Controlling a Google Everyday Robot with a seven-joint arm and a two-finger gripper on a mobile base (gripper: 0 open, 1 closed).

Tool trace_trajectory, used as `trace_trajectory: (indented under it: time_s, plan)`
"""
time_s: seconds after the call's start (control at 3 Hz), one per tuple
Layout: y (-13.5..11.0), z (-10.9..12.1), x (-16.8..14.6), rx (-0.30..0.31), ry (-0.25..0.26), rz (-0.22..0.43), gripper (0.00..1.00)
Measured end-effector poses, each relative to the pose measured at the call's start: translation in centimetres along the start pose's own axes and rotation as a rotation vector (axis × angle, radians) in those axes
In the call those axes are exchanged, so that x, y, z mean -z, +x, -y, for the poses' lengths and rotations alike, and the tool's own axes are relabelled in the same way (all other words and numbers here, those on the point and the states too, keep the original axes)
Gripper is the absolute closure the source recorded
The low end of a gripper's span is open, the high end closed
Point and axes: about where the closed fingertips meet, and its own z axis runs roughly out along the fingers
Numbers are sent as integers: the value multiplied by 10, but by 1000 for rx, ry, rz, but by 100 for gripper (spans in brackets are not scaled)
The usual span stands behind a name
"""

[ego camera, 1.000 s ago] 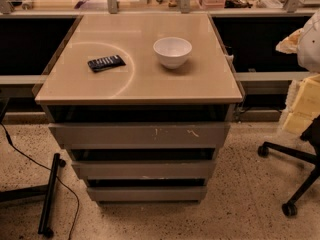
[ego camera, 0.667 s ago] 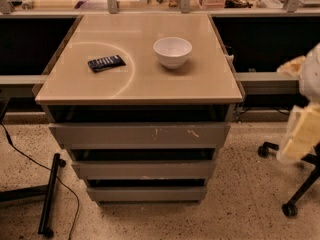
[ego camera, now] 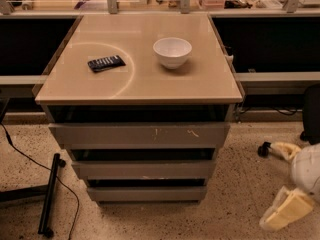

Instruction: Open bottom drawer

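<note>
The tan-topped cabinet [ego camera: 200, 86] stands in the middle of the camera view with three grey drawer fronts. The bottom drawer [ego camera: 146, 193] is the lowest, shortest front, just above the floor, and sits about flush under the middle front [ego camera: 145, 170]. The tall top front [ego camera: 100, 135] has white scratches. My gripper [ego camera: 265, 186] is at the lower right, low near the floor, to the right of the bottom drawer and apart from it. Its two cream fingers [ego camera: 286, 210] are spread open and hold nothing.
A white bowl [ego camera: 172, 52] and a black remote [ego camera: 106, 63] lie on the cabinet top. A black stand foot [ego camera: 50, 194] and a cable [ego camera: 30, 161] lie on the speckled floor at left. A dark chair part [ego camera: 312, 114] is at the right edge.
My gripper has come down from mid-height at the right edge to near the floor at the lower right. The drawers, bowl and remote have not moved.
</note>
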Motion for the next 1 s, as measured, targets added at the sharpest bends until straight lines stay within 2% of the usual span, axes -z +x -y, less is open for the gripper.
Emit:
trace_trajectory:
  time_s: [0.33,0.67,1.0]
  plan:
    - [83,-30,-94,-166,-78,17,0]
    - [98,-33,-125,-202,-100,33,0]
    - [105,-38,-125,-227,-90,53,0]
